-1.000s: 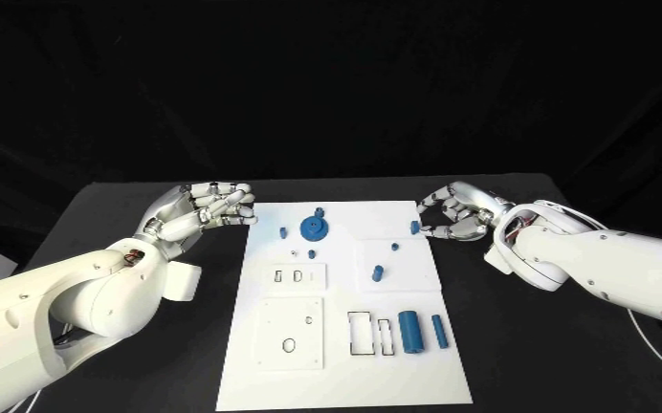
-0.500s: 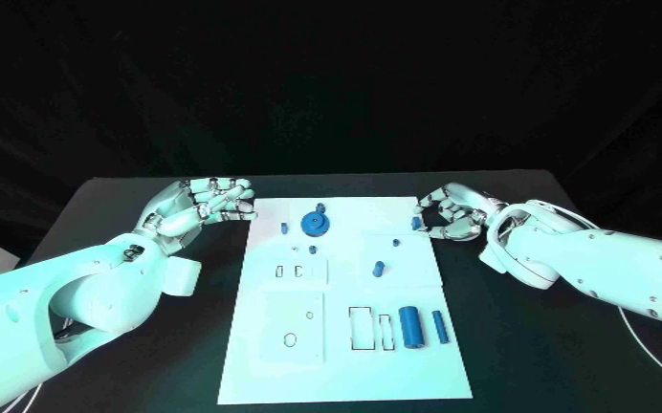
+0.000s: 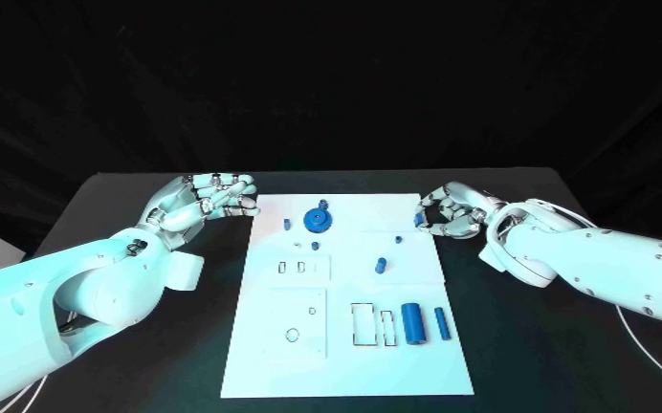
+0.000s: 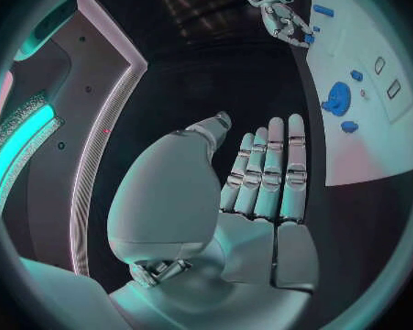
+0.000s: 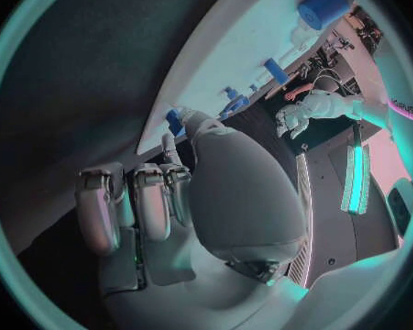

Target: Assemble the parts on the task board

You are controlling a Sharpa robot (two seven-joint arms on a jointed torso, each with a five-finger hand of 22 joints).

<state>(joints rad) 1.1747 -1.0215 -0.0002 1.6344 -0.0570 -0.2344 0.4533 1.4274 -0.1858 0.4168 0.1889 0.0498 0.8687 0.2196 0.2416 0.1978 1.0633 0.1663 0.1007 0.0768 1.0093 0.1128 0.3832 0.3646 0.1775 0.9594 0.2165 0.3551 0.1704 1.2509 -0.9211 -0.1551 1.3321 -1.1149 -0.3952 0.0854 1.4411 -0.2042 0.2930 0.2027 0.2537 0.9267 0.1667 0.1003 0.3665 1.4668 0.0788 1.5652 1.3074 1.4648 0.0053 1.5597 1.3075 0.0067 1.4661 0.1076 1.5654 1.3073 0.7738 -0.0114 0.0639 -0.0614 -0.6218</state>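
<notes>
The white task board [image 3: 345, 365] lies mid-table. A blue gear [image 3: 318, 217] stands near its far end, with small blue pegs [image 3: 380, 264] scattered around the middle. A blue cylinder [image 3: 411, 322] and a blue bar [image 3: 442, 322] lie near its front right. My left hand [image 3: 207, 201] hovers off the board's far left corner, partly open, holding nothing. My right hand [image 3: 450, 212] hangs at the far right edge, fingers curled [image 5: 133, 198]. Its thumb is close to a small blue peg [image 5: 175, 119] at that edge; I cannot tell whether they touch.
Rectangular slots [image 3: 362, 325] and raised white plates [image 3: 293, 322] mark the board's near half. Black tabletop [image 3: 552, 356] runs along both sides of the board. The right hand [image 4: 279, 15] and the gear [image 4: 338, 97] also appear in the left wrist view.
The whole picture has shifted slightly. My right hand has edged a little closer to the board's far right edge. The left hand stays about where it was.
</notes>
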